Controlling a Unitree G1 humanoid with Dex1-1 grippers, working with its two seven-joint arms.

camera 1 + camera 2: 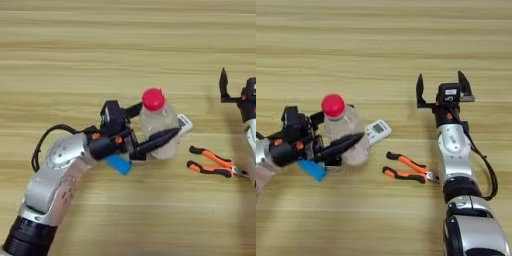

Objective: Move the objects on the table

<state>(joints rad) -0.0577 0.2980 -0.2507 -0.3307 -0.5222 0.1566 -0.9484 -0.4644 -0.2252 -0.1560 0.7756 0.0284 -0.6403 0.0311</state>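
Left arm's silver forearm lowest in frame, reaching up-right across the light wooden desk [125, 50]. Left pincer [152, 125] clasps the clear plastic bottle with red cap [159, 125], one black finger across its front, one behind near the neck. Bottle upright, looks empty: light, thin-walled, likely to dent and slip; mid-body grip seems best.

Right pincer [442, 87] spread wide, holding nothing, beyond the orange-handled pliers [406, 169].

White remote control [377, 131] half hidden behind bottle. Flat blue rectangular bar [312, 170] mostly covered by the left wrist. No black cube visible. The bottle's base is clear of the desk.
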